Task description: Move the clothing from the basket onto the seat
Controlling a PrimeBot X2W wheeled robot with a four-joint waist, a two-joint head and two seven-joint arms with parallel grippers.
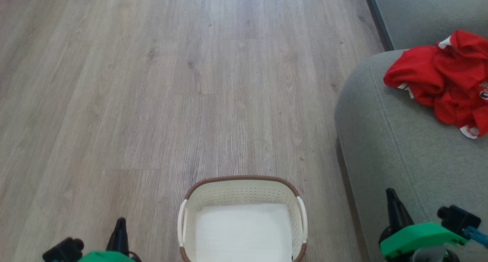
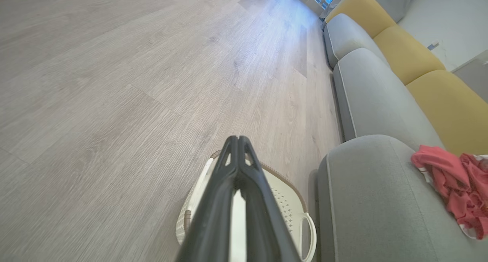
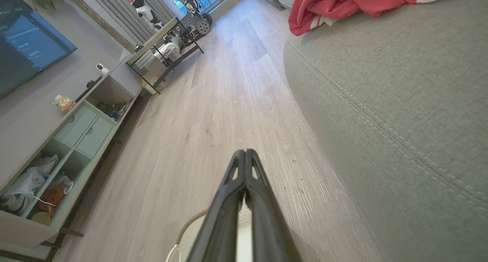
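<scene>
The red clothing (image 1: 444, 82) lies crumpled on the grey-green seat (image 1: 392, 147) at the right, with white trim showing; it also appears as clothing (image 2: 455, 185) and clothing (image 3: 343, 2) in the wrist views. The cream basket (image 1: 244, 191) with a brown rim stands on the floor at the bottom centre, and only its white bottom shows inside. My left gripper (image 1: 121, 221) sits low left of the basket, shut and holding nothing. My right gripper (image 1: 390, 192) hangs over the seat's front edge, shut and holding nothing. Both pairs of fingers (image 2: 238, 140) (image 3: 244, 152) are pressed together.
Pale wood floor (image 1: 152, 82) stretches ahead and to the left. More sofa cushions (image 2: 370, 98) with yellow back cushions (image 2: 404, 52) run along the right. A TV cabinet (image 3: 72, 140) with drawers and a metal rack (image 3: 167, 40) line the far side of the room.
</scene>
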